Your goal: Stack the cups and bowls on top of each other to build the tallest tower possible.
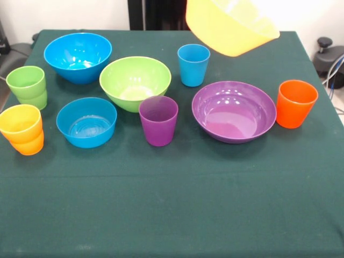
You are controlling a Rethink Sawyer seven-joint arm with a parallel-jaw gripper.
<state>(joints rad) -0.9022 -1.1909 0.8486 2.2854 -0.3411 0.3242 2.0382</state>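
The large yellow bowl (231, 26) hangs tilted in the air above the table's far side, over the light blue cup (193, 64). What holds it is out of the picture, and no gripper shows. On the green cloth stand the big blue bowl (78, 56), the lime green bowl (135, 81), the smaller blue bowl (86, 122), the purple bowl (234, 111), a purple cup (158, 120) and an orange cup (295, 103). At the left, a green cup (27, 86) sits nested in another green one. A yellow cup (20, 122) sits nested in an orange one (29, 145).
The table (172, 204) is covered with a dark green cloth, bare across its near half. The robot's black pedestal (158, 13) stands at the far edge. A black device with cables (329, 56) sits off the right edge.
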